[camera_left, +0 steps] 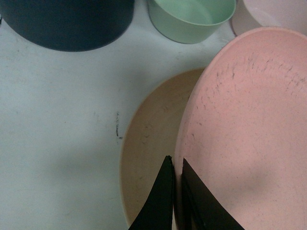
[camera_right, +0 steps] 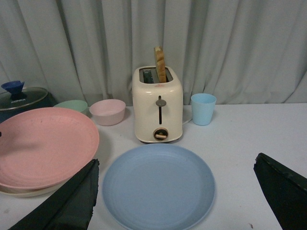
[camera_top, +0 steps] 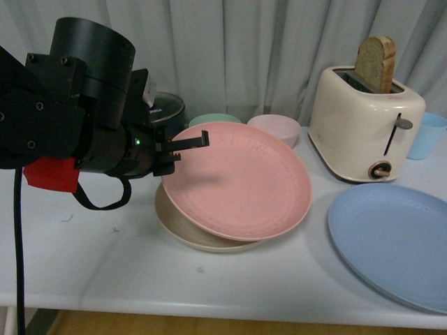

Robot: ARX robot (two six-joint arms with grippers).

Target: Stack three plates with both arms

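My left gripper is shut on the left rim of the pink plate and holds it tilted over the beige plate, which lies flat on the table. In the left wrist view the fingers pinch the pink plate's edge, with the beige plate under it. The light blue plate lies flat at the right front. In the right wrist view my right gripper is open, its fingers on either side of the blue plate and above it; the pink plate shows on one side.
A cream toaster with a bread slice stands at the back right, with a light blue cup beside it. A mint bowl, a pink bowl and a dark lidded pot stand behind the plates. A curtain hangs behind the white table.
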